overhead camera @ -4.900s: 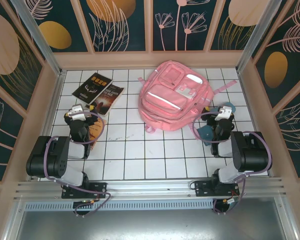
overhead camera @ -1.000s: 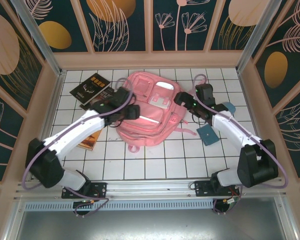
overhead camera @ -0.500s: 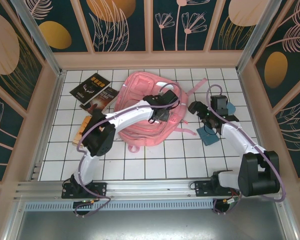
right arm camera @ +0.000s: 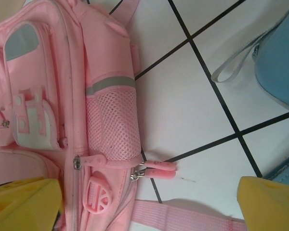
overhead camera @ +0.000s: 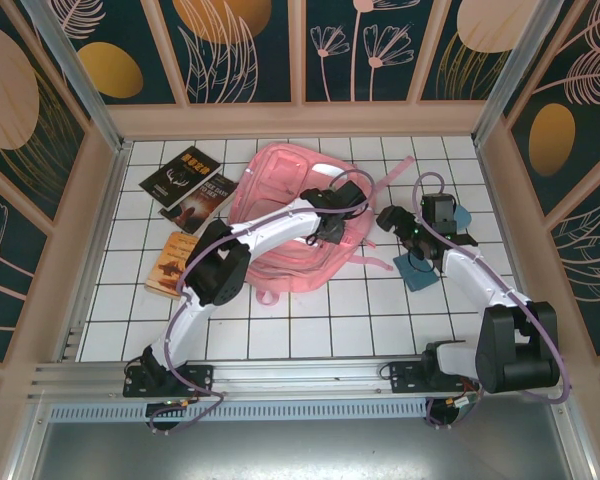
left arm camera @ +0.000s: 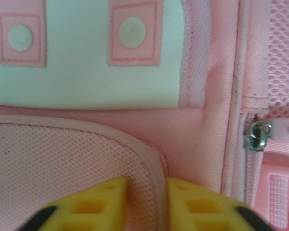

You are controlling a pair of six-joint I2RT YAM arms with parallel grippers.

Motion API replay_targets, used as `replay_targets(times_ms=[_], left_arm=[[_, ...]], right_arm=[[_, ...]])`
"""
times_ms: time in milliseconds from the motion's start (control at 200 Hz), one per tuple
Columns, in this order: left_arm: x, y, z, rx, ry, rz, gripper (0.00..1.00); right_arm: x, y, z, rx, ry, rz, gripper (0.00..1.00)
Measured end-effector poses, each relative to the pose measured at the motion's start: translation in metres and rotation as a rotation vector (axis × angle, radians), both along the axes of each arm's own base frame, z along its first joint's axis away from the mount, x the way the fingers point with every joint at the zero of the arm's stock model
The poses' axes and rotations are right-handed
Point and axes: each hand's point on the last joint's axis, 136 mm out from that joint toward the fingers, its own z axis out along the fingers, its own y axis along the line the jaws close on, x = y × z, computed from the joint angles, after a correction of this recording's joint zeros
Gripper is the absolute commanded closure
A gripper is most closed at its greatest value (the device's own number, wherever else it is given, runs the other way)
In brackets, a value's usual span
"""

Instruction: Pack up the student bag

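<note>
The pink student bag (overhead camera: 270,195) lies front-up in the middle of the white tiled table. My left gripper (overhead camera: 332,222) reaches across onto its front. In the left wrist view the left gripper (left arm camera: 147,204) has its yellow fingers (left arm camera: 96,207) pinched on a raised mesh pocket edge (left arm camera: 149,159) below a white patch (left arm camera: 86,72). My right gripper (overhead camera: 392,220) hovers open just off the bag's right side. In the right wrist view its fingertips (right arm camera: 24,204) stand wide apart above two pink zipper pulls (right arm camera: 159,168) by the mesh side pocket (right arm camera: 113,125).
Two dark books (overhead camera: 192,182) lie at the back left and an orange book (overhead camera: 175,265) nearer the left arm. A blue pencil case (overhead camera: 420,265) with a grey loop (right arm camera: 236,62) lies right of the bag. A pink strap (right arm camera: 183,216) trails towards it.
The left gripper reached further right over the bag's front and closed on the pocket edge. The right gripper stayed open beside the bag. Since the earliest frame the bag has shifted left.
</note>
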Motion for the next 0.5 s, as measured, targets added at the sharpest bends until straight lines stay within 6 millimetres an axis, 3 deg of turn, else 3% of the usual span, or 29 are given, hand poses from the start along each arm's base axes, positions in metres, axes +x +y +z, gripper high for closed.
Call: replay_targets(times_ms=[85, 255, 500], left_arm=[[0.001, 0.000, 0.005, 0.017, -0.017, -0.008, 1.00], [0.006, 0.004, 0.020, 0.037, -0.065, 0.001, 1.00], [0.016, 0.016, 0.075, -0.010, -0.150, 0.010, 1.00]], right_arm=[[0.002, 0.001, -0.002, -0.024, -0.012, 0.036, 0.25], [0.010, 0.012, -0.011, -0.077, -0.027, 0.190, 0.30], [0.011, 0.036, -0.013, -0.108, -0.099, 0.448, 0.35]])
